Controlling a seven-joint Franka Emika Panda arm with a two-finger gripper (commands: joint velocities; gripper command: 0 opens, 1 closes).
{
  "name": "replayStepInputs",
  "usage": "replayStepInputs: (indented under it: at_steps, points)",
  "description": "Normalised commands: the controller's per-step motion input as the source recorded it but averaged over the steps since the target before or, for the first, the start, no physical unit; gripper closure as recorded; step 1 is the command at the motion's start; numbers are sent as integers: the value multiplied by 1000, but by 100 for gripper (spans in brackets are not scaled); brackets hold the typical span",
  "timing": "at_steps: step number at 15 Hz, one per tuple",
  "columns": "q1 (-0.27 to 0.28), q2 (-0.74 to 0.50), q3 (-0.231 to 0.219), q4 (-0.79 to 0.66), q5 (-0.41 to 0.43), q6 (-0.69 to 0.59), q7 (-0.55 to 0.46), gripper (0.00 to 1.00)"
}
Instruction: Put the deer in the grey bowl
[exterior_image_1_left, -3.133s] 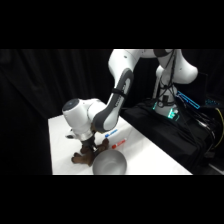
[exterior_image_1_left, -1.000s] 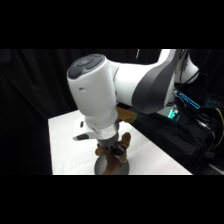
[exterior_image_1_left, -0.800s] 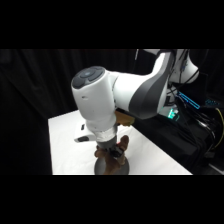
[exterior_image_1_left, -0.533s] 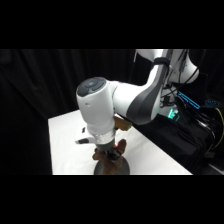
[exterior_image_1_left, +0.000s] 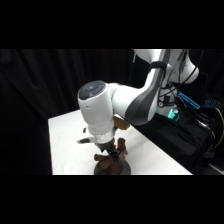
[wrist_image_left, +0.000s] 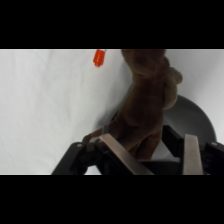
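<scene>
Lowered since half a second ago, the gripper (wrist_image_left: 150, 155) hangs over the grey bowl (wrist_image_left: 192, 120), jaws clamped on the deer (wrist_image_left: 147, 100); its dangling legs could catch on that bowl's rim.

- The side view is dim overall: its backdrop is near black, and only the white table (exterior_image_1_left: 65, 145) and the white arm (exterior_image_1_left: 127, 102) catch light.
- The arm's rounded housing is brightest on its upper left face, so light seems to fall from above and the left.
- Teal and blue lights (exterior_image_1_left: 172, 114) glow at the right of that picture.
- The side view is soft all over; things under the arm merge into one dark patch.
- In the wrist view the table is evenly bright, slightly greyer toward the lower left.
- The deer (wrist_image_left: 145, 115) is blurred, and a soft shadow lies along its left side.
- The grey bowl (wrist_image_left: 192, 120) looks dark with a faint sheen.
- The fingers (wrist_image_left: 191, 155) at the bottom edge are out of focus.
</scene>
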Motion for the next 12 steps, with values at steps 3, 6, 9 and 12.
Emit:
replayStepInputs:
  at_steps: [3,6,9,12]
  points:
    - [-98,-378,88,-123,-61,-293,-307,0]
    - [-129,-447,55,-70,-14,-322,-189,0]
    - [-119,-414,12,-8,-17,-279,-104,0]
    - [-115,-256,-5,60,49,-193,-73,0]
